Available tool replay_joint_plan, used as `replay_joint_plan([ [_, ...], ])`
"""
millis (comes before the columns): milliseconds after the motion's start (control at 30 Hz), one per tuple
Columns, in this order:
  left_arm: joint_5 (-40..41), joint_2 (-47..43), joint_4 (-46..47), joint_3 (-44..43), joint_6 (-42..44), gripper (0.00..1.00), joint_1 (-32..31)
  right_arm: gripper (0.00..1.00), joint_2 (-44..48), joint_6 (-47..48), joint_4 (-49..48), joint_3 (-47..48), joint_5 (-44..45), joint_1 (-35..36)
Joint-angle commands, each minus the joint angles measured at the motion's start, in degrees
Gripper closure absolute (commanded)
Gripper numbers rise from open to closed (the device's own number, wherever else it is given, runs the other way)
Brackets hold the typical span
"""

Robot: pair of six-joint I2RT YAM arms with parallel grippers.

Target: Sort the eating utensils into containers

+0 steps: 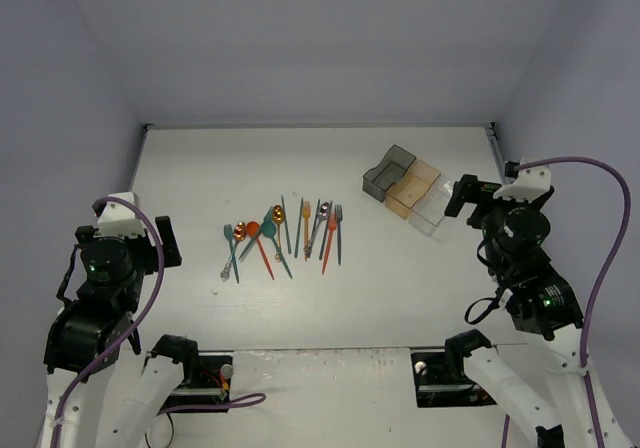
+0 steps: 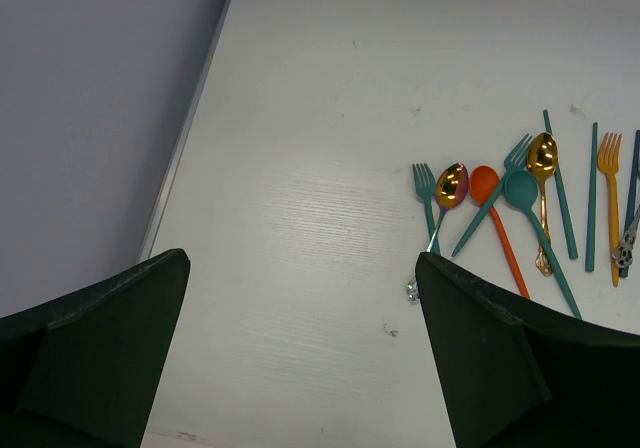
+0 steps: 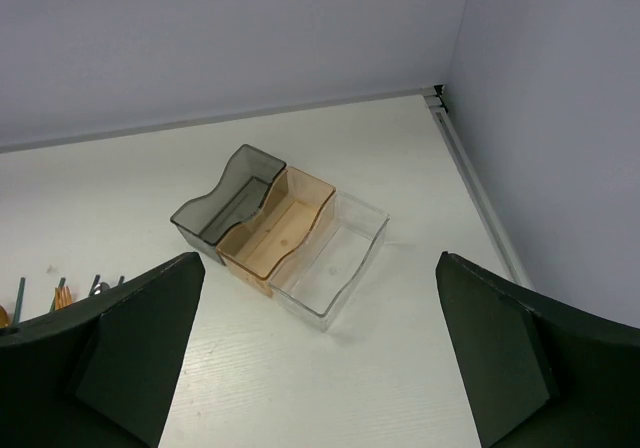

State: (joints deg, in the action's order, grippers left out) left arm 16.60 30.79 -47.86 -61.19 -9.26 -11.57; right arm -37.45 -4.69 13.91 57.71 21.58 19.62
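Note:
Several slim utensils [image 1: 285, 236] in teal, orange, red and silver lie in a loose cluster at the table's middle; the left wrist view shows their left part [image 2: 520, 203]. Three bins stand in a row at the back right: smoky grey [image 1: 388, 171], orange-tan [image 1: 412, 188], clear [image 1: 435, 208]. All three look empty in the right wrist view: grey [image 3: 225, 208], orange-tan [image 3: 278, 228], clear [image 3: 332, 258]. My left gripper [image 2: 300, 358] is open and empty, above bare table left of the utensils. My right gripper [image 3: 320, 358] is open and empty, just right of the bins.
The white table [image 1: 300, 308] ends at a raised rim along the back [image 1: 320, 125] and the right side [image 3: 475, 188]. Grey walls close in on three sides. Both arm bases [image 1: 190, 368] sit at the near edge.

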Motion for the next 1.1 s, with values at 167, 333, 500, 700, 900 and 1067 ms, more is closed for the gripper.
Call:
replay_joint_plan([
  [167,2.91,0.08,1.36,-0.05,-2.03,0.05,-0.13,0.00,-4.32,-0.44,-4.07,2.05,-8.96,0.51],
  [333,2.95,0.19,1.54,1.86,-3.17,0.05,-0.20,0.00,-12.57,-3.02,-1.35,5.30,-10.53,0.51],
  [500,4.53,1.54,1.81,2.96,-3.31,0.04,-0.13,0.00,-25.26,-7.79,4.12,10.28,-11.52,2.75],
  [700,6.90,2.61,3.85,5.81,-2.87,0.04,-0.20,0.00,-37.59,-17.01,4.28,11.87,-7.70,13.38],
  [900,6.09,1.99,7.83,10.07,-3.65,0.05,-0.33,0.04,-52.03,-26.38,3.71,12.38,-5.57,20.75],
  [1067,5.07,1.86,10.46,11.78,-3.84,0.05,-0.34,0.15,-60.51,-31.40,2.69,13.96,-5.55,22.50],
])
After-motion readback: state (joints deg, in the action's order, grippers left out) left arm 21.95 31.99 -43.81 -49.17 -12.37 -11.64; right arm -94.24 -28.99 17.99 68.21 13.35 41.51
